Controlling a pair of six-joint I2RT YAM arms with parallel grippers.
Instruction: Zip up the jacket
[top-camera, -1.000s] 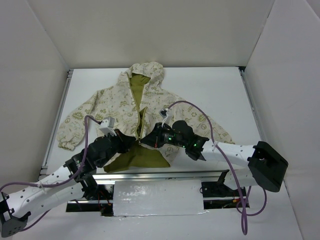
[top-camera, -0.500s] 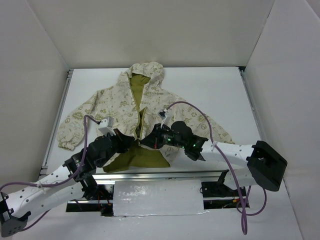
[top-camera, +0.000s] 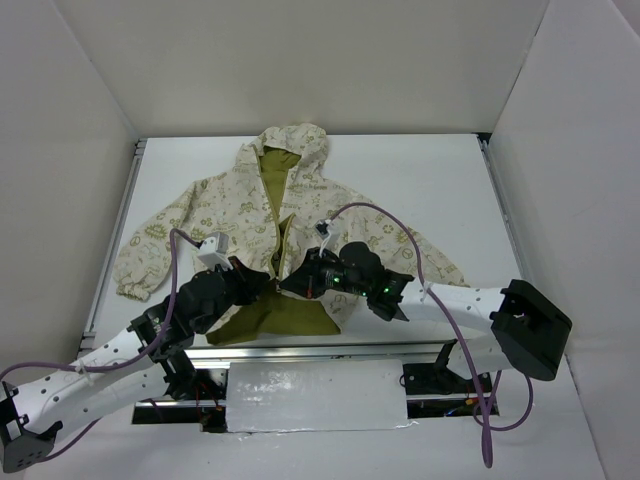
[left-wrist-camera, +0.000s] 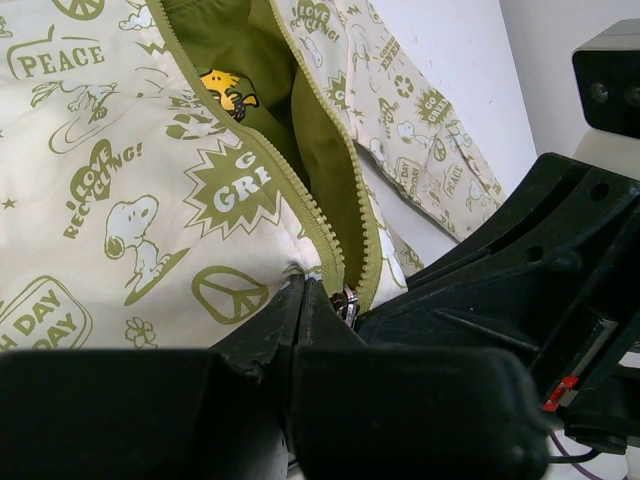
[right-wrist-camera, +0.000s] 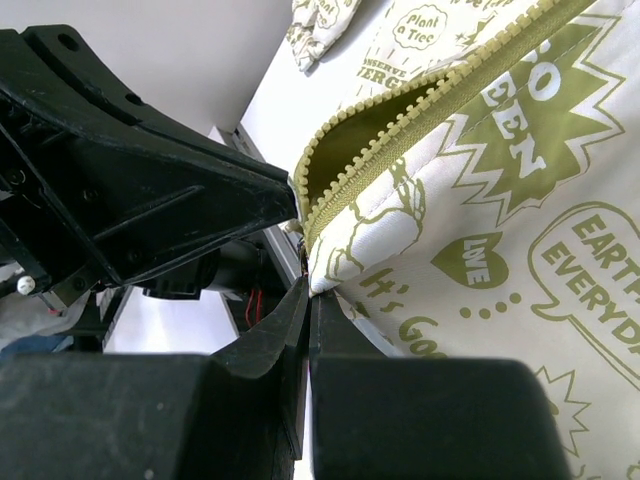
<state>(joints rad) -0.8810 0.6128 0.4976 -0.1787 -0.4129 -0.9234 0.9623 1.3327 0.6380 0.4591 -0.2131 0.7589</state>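
The cream jacket (top-camera: 220, 210) with olive doodle prints lies flat on the white table, hood at the far end and front open. My left gripper (top-camera: 270, 284) and right gripper (top-camera: 288, 284) meet at the bottom of the zipper. In the left wrist view my left gripper (left-wrist-camera: 303, 292) is shut on the jacket's (left-wrist-camera: 120, 200) hem beside the zipper teeth (left-wrist-camera: 300, 190). The metal slider (left-wrist-camera: 347, 304) sits just to its right. In the right wrist view my right gripper (right-wrist-camera: 308, 290) is shut on the hem corner of the other panel (right-wrist-camera: 500, 200), below its zipper teeth (right-wrist-camera: 400, 130).
The jacket's olive lining shows inside it and below the front hem; its yellow bird print (left-wrist-camera: 230, 85) shows between the panels. The table's near edge (top-camera: 300, 348) runs just to the near side of the grippers. White walls enclose the table.
My right gripper has crept slightly left toward the left gripper. The jacket and left arm have barely moved.
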